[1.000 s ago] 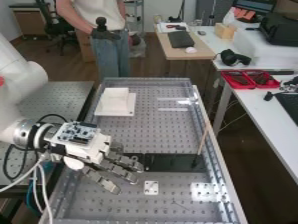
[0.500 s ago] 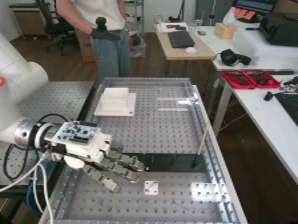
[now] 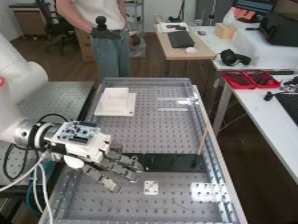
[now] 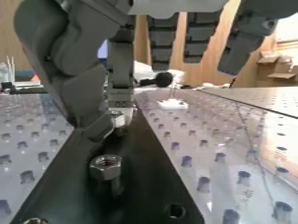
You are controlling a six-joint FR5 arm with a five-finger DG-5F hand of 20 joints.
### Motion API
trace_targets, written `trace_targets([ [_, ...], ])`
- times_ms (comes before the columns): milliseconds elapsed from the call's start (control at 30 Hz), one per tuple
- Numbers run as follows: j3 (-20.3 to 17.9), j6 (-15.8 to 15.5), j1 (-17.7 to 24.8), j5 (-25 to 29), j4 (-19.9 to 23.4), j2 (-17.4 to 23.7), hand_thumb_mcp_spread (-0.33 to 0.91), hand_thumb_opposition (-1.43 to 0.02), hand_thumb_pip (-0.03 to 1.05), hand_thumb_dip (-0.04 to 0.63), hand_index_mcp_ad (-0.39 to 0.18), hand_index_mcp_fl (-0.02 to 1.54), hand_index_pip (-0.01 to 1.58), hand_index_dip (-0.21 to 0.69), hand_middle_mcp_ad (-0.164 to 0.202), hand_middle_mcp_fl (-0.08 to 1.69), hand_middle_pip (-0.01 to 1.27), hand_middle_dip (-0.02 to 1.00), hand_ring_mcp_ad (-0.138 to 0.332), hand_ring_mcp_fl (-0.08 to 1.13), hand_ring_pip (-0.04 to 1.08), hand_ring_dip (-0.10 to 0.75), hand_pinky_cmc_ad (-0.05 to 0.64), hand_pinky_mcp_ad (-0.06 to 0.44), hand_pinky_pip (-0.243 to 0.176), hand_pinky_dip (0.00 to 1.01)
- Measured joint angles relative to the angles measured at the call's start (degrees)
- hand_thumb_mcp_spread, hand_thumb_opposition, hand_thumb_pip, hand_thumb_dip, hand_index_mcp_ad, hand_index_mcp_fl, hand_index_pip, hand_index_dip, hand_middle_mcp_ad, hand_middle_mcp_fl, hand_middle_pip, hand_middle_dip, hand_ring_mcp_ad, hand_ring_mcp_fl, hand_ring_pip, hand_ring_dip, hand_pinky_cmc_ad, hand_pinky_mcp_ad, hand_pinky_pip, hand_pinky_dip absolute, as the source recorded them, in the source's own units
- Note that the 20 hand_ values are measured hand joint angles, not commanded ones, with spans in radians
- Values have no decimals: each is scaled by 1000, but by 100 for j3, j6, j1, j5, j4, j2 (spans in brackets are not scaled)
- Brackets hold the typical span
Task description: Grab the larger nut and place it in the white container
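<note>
The hand [image 3: 110, 162] is low over the near part of the bench, at the left end of a black plate [image 3: 176, 163]. In the wrist view the hand [image 4: 76, 60] brings its bent thumb and one finger together on a metal nut [image 4: 118, 119], partly covered by the thumb tip. Its other fingers hang straight. Another hexagonal nut [image 4: 105, 167] stands on the black plate [image 4: 143, 175], apart from the thumb. Which nut is larger I cannot tell. Farther along the bench sits the white container [image 3: 116, 100].
A small white plate with holes [image 3: 151, 188] lies beside the black plate. A thin wooden stick [image 3: 203, 142] leans near the bench's right rail [image 3: 218, 155]. Red trays [image 3: 250, 79] rest on the side table.
The fingers have shifted very slightly near the black plate. The arm, the container and the small white plate look unmoved.
</note>
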Motion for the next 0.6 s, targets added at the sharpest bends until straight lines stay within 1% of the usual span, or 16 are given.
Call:
trace_targets([
  [33, -1, 0, 0, -3, 2, 4, 400, -836, 721, 220, -150, 227, 1504, 2, 63, 75, 126, 188, 129, 5, 87, 117, 333, 279, -86, 398],
  [67, -2, -6, -2, -12, 10, 20, 380, -846, 695, 222, -133, 312, 1504, 0, 65, 75, 126, 188, 131, 2, 91, 117, 330, 276, -75, 405],
  [133, 0, -17, -1, -25, 23, 45, 382, -843, 679, 222, -115, 344, 1504, 0, 65, 73, 126, 188, 119, 2, 91, 117, 328, 274, -75, 405],
  [200, 5, -21, 2, -40, 26, 86, 386, -843, 670, 218, -87, 344, 1504, 0, 63, 73, 126, 188, 113, 5, 91, 117, 328, 276, -75, 405],
  [300, 22, -40, 17, -60, 17, 180, 386, -843, 670, 218, -86, 344, 1504, 0, 63, 73, 126, 188, 113, 5, 91, 117, 328, 272, -75, 405],
  [367, 29, -51, 37, -74, 15, 246, 386, -843, 670, 218, -86, 344, 1506, 0, 63, 122, 126, 188, 113, 2, 91, 117, 328, 272, -75, 401],
  [400, 29, -52, 52, -81, 14, 285, 386, -843, 670, 218, -86, 344, 1506, 0, 63, 119, 126, 188, 113, 5, 91, 117, 328, 272, -61, 405],
  [433, 28, -52, 65, -86, 14, 313, 386, -846, 670, 218, -86, 347, 1504, 0, 63, 122, 126, 188, 113, 5, 91, 117, 328, 272, -58, 405],
  [600, 9, -32, 201, -93, -12, 573, 386, -846, 670, 218, -86, 344, 1506, 0, 65, 122, 126, 188, 113, 5, 91, 115, 328, 272, -58, 405],
])
